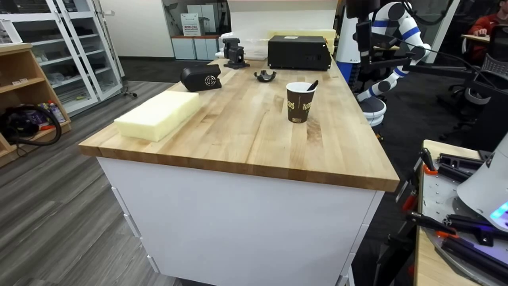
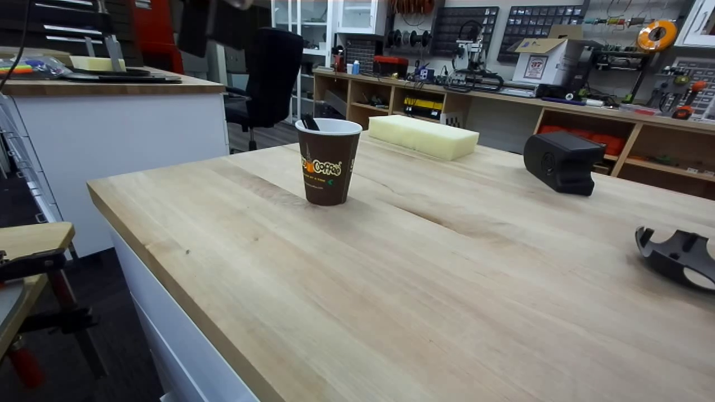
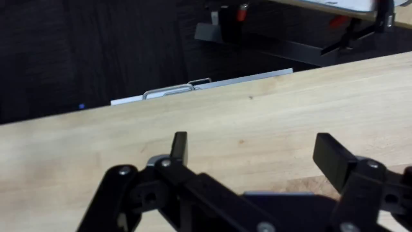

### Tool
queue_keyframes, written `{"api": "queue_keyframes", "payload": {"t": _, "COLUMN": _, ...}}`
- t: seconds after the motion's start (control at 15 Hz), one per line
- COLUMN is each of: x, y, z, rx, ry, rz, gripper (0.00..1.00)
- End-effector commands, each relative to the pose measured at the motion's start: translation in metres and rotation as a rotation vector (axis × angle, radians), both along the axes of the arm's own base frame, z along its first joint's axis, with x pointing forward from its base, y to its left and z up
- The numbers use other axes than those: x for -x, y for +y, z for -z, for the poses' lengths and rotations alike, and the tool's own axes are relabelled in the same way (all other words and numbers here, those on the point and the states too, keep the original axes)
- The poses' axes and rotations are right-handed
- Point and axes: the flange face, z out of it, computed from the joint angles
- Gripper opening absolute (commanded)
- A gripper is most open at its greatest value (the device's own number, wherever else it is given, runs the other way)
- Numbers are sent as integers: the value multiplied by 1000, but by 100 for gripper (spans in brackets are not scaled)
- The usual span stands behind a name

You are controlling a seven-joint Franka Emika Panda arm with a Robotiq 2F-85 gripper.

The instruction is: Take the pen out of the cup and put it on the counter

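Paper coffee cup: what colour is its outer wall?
Dark brown with pale "Coffee" lettering; the paper coffee cup shows best in an exterior view.

A dark brown paper cup (image 1: 297,106) stands upright on the light butcher-block counter (image 1: 234,137), a thin black pen (image 1: 313,85) tilted inside it; well apart lies a pale-yellow rectangular foam slab (image 1: 158,111).

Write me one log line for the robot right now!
pen: leaning in cup | cup: upright on counter | claw: open, empty | removal: not yet done
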Motion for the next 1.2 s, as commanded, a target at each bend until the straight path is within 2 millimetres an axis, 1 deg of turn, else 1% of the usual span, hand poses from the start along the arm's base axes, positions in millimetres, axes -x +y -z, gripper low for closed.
{"api": "queue_keyframes", "payload": {"t": 0.0, "x": -42, "y": 20, "z": -15, "rx": 80, "ry": -103, "rz": -122, "gripper": 100}}
{"api": "queue_keyframes", "payload": {"t": 0.13, "x": -56, "y": 23, "z": -18, "rx": 51, "ry": -181, "rz": -162, "gripper": 100}}
{"api": "queue_keyframes", "payload": {"t": 0.2, "x": -60, "y": 22, "z": -17, "rx": 26, "ry": -217, "rz": -171, "gripper": 100}}
{"api": "queue_keyframes", "payload": {"t": 0.4, "x": -68, "y": 18, "z": -8, "rx": -12, "ry": -269, "rz": -185, "gripper": 100}}
{"api": "queue_keyframes", "payload": {"t": 0.6, "x": -77, "y": 17, "z": 6, "rx": -95, "ry": -301, "rz": -210, "gripper": 100}}
{"api": "queue_keyframes", "payload": {"t": 0.87, "x": -84, "y": 23, "z": 26, "rx": -202, "ry": -265, "rz": -249, "gripper": 100}}
{"api": "queue_keyframes", "payload": {"t": 1.13, "x": -86, "y": 30, "z": 42, "rx": -257, "ry": -205, "rz": -264, "gripper": 100}}
